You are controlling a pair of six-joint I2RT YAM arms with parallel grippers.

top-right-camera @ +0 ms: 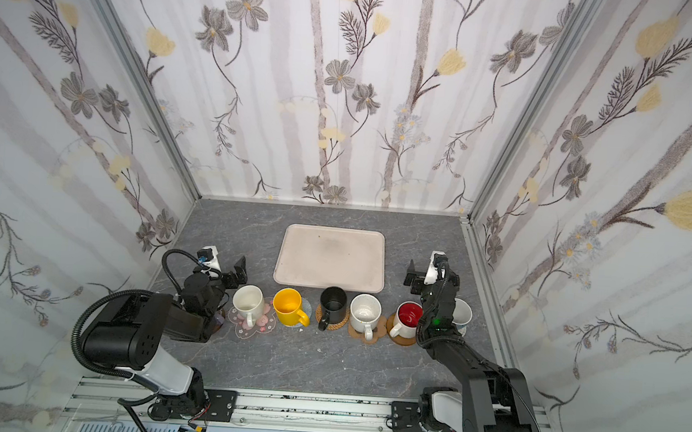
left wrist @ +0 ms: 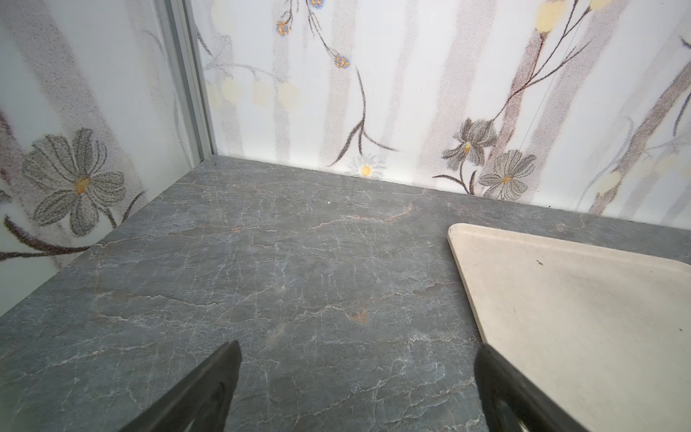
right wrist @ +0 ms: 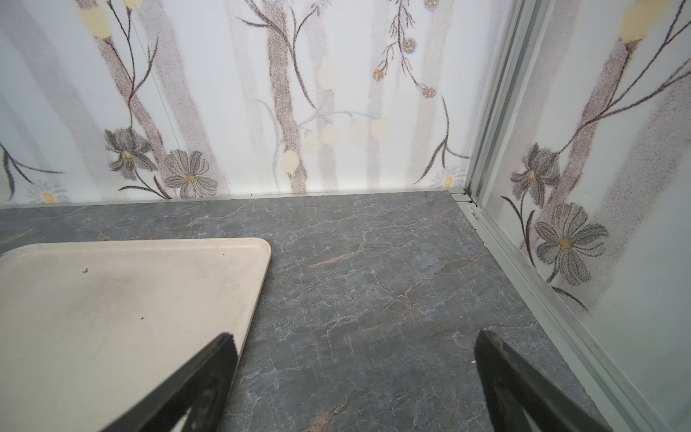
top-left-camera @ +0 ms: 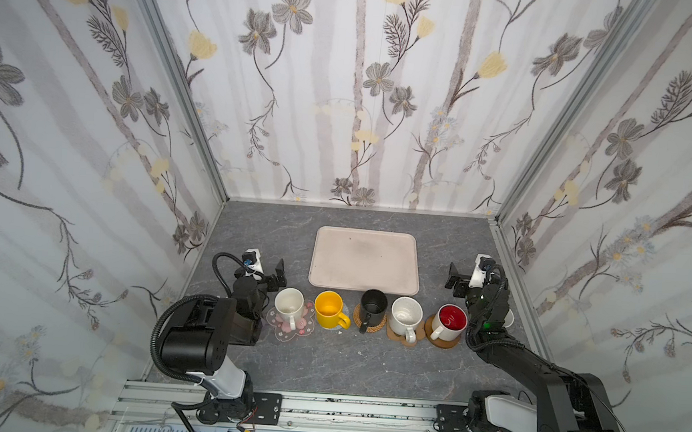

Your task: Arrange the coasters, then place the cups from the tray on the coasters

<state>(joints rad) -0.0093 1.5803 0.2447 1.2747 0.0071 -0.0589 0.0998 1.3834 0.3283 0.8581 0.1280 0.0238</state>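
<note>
in both top views the cream tray (top-left-camera: 365,260) (top-right-camera: 330,257) lies mid-frame on the grey marbled tabletop (top-left-camera: 325,365), with nothing on it. just below its lower edge a row of upright mugs runs from left to right.

a white mug (top-left-camera: 289,302) stands on the pink blossom coaster (top-left-camera: 282,332), its handle pointing toward the bottom of the frame. next is the yellow mug (top-left-camera: 328,307), on a grey-blue coaster (top-right-camera: 307,305) of which only an edge shows. the black mug (top-left-camera: 373,303) sits on the round rattan coaster (top-left-camera: 380,326), and its top overlaps the tray's lower edge in the picture. a speckled white mug (top-left-camera: 406,313) rests on the brown paw coaster (top-left-camera: 394,334). the red-lined mug (top-left-camera: 452,318) rests on a wooden disc coaster (top-left-camera: 448,344). at the right end a patterned mug (top-right-camera: 463,313) is half hidden behind the right arm, and i cannot tell what it stands on.

the left gripper (top-left-camera: 279,274) (left wrist: 357,355) hangs just left of the tray's lower left corner, above the white mug in the frame. the right gripper (top-left-camera: 455,279) (right wrist: 357,342) hangs just right of the tray's lower right corner. both have their jaws spread wide and hold nothing. in the left wrist view only bare tabletop lies between the fingers, with the tray's corner beside one finger. the right wrist view shows the same: bare tabletop between the fingers, with one finger overlapping the tray's edge.
</note>
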